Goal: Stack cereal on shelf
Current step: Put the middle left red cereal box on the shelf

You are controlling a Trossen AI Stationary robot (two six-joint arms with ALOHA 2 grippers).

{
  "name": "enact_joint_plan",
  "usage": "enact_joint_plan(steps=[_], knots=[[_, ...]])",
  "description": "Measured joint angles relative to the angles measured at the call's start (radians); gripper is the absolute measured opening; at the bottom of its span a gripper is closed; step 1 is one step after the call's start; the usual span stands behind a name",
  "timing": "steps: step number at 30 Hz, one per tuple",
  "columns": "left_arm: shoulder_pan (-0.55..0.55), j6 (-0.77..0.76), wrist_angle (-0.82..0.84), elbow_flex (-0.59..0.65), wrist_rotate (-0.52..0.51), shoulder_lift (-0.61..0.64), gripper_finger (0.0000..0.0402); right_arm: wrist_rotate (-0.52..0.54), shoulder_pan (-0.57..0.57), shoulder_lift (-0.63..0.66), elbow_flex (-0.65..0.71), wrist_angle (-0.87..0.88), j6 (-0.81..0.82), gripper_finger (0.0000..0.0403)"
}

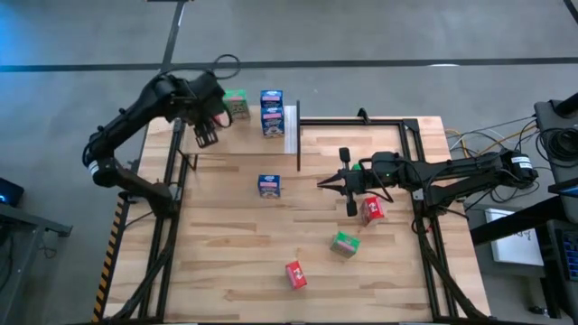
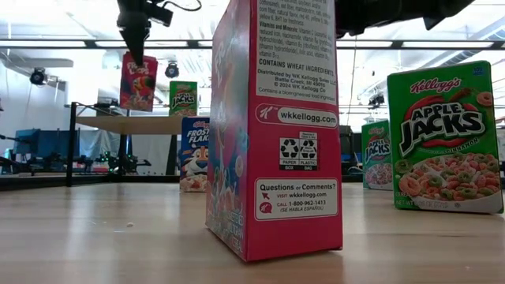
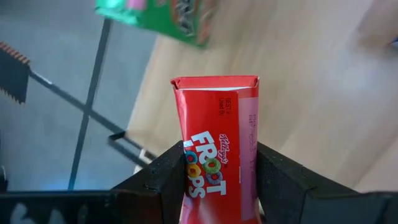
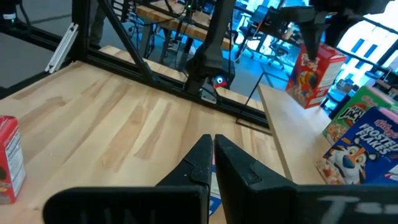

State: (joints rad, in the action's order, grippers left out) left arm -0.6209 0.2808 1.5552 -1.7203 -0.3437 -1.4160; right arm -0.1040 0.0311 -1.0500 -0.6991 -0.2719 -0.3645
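Start at the left. Your left gripper (image 1: pixel 207 135) is up at the far left corner, over the shelf (image 1: pixel 291 129). Its two fingers (image 3: pixel 165 177) pinch a red Froot Loops box (image 3: pixel 217 165) between them. In the low view that red box (image 2: pixel 138 81) hangs just above the shelf board (image 2: pixel 130 124), under the arm.

Right beside it on the shelf stands a green Apple Jacks box (image 1: pixel 237 105). It is very close to the box you hold, so it is the thing most in your way there. Next come the blue Frosted Flakes boxes (image 1: pixel 272 112), one behind the other by the white end strip. A thin black post (image 1: pixel 298 135) stands just past them.

Now look at the table (image 1: pixel 226 253). One blue box (image 1: pixel 269 186) stands alone near the middle, in front of the shelf. A red box (image 1: pixel 295 274) sits near the front edge. A green box (image 1: pixel 344 244) sits a little to the right of it.

Your right gripper (image 1: pixel 322 183) waits over the middle right of the table. Its fingers (image 4: pixel 200 160) are pressed together and hold nothing. Another red box (image 1: pixel 373 210) lies just beside that arm, under its wrist. The black frame bars (image 1: pixel 420 181) run along the right side of the table.
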Motion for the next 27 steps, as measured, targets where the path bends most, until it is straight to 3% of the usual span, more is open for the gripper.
enact_joint_plan(steps=[6,16,27], knots=[[-0.131,0.098,-0.065,0.002,0.182,-0.002,0.0151,0.0,0.0,0.0,0.0,0.006,0.015,0.0009],[-0.248,0.107,-0.096,0.054,0.198,-0.006,0.0156,0.0,0.0,0.0,0.0,0.007,0.027,0.0009],[-0.259,0.119,-0.135,0.135,0.198,-0.007,0.0211,0.0,0.0,0.0,0.0,0.007,0.025,0.0009]])
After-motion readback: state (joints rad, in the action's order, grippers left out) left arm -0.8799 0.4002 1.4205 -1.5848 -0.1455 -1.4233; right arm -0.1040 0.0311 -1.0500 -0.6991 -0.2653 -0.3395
